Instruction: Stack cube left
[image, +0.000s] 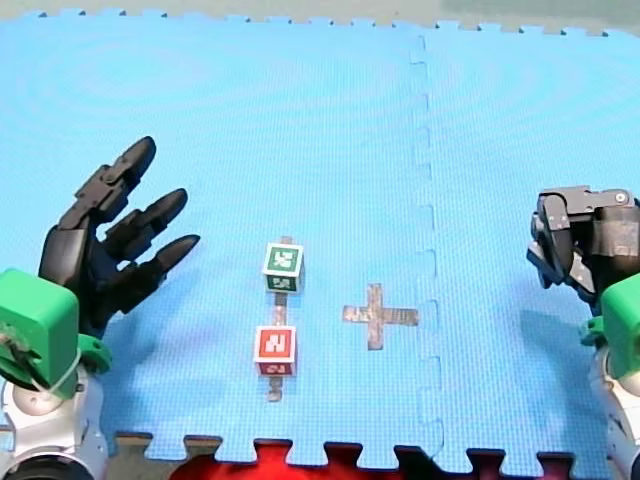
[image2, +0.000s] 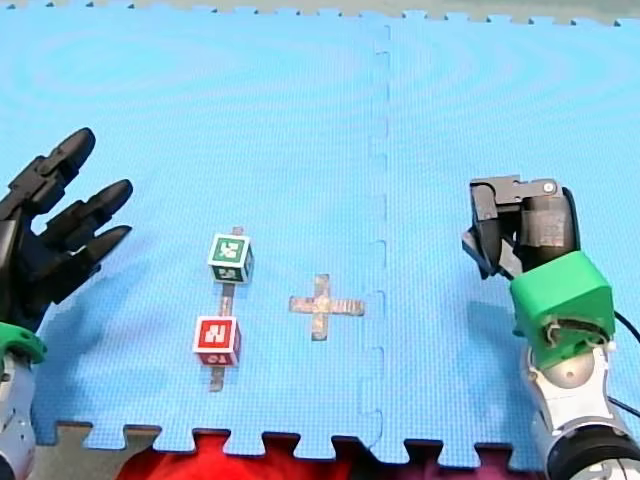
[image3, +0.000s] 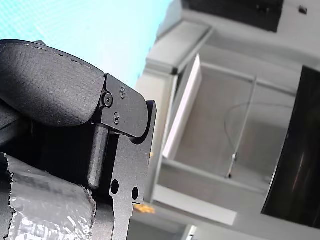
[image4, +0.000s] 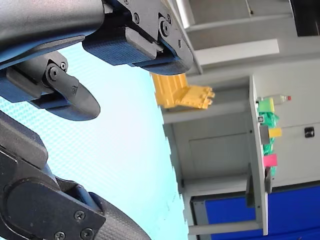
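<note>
Covering nearly the whole frame: blue foam mat (image: 300, 120) of interlocking tiles, with a toothed seam (image: 428, 200) running top to bottom right of centre. Entering from the lower left corner: left hand (image: 110, 250), black, empty, fingers stretched out toward the upper right, over the left part of the mat and well apart from both cubes. Entering from the right edge at mid-height: right hand (image: 570, 240), likewise empty, fingers curled inward, on the far side of the seam from the cubes. Showing along the bottom edge, below the mat's toothed border: strip of red cloth (image: 330, 465). Lying just below centre, between the cubes and the seam: grey tape cross (image: 377, 316), flat on the mat. Standing left of the cross, slightly below frame centre: green cube (image: 283, 268), white-and-green label on top, turned a little askew. Standing directly below it in the frame, apart by a small gap: red cube (image: 274, 347), white mark on its top face. Resting separately on the mat, not stacked, neither touched by a hand. Running under both cubes, top to bottom: thin grey tape strip (image: 275, 388), ends visible above the green cube and below the red one.
</note>
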